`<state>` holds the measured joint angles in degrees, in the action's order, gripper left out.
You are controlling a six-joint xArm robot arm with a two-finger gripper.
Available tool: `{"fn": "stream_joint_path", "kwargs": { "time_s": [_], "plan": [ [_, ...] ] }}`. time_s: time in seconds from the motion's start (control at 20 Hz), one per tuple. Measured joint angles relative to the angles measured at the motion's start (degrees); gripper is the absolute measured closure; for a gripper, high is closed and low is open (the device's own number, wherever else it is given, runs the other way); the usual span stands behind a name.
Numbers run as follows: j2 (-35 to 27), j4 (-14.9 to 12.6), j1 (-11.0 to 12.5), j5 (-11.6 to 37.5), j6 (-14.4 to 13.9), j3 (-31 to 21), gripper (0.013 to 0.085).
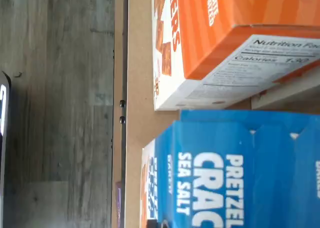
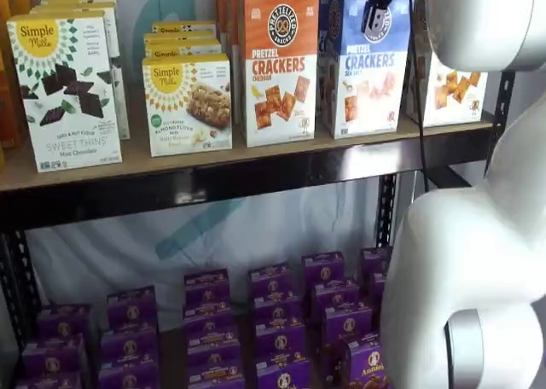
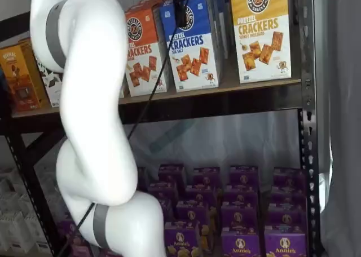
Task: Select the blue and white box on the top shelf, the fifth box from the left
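Observation:
The blue and white box (image 2: 368,65) stands upright on the top shelf (image 2: 256,177), between an orange-topped box and a yellow-topped one, and shows in both shelf views (image 3: 192,48). My gripper (image 2: 378,9) is at the box's top edge, with a black finger hanging over its front face; in a shelf view (image 3: 181,0) only that dark finger and a cable show. No gap between the fingers can be made out. The wrist view looks onto the blue top of the box (image 1: 235,168), printed "PRETZEL CRACKERS SEA SALT", close below the camera.
The orange cheddar box (image 2: 277,65) stands right beside the blue one, a yellow-topped box (image 3: 260,31) on its other side. Simple Mills boxes (image 2: 188,103) fill the shelf's left. Purple boxes (image 2: 273,321) crowd the lower shelf. My white arm (image 3: 90,127) crosses the foreground.

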<state>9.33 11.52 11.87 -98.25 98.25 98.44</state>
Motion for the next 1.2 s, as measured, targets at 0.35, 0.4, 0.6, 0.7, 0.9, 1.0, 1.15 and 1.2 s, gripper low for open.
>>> {"fn": "stream_joint_path", "kwargs": {
  "time_s": [0.35,0.4,0.6,0.7,0.9,1.0,1.15,1.2],
  "plan": [
    [0.14,-0.19,-0.15,-0.35,-0.12,0.03,0.041],
    [0.15,-0.22,-0.15,-0.46,-0.12,0.03,0.041],
    [0.18,-0.15,0.06,-1.22,-0.01,0.29,0.041],
    [0.18,0.25,0.33,-1.78,0.06,0.55,0.041],
    [0.74,0.68,0.83,-2.34,0.33,0.45,0.041],
    [1.04,0.78,1.04,-2.46,0.49,0.22,0.041],
    [1.28,1.08,1.33,-2.73,0.65,0.02,0.041],
    [1.3,1.17,1.41,-2.89,0.68,0.03,0.045]
  ]
}}
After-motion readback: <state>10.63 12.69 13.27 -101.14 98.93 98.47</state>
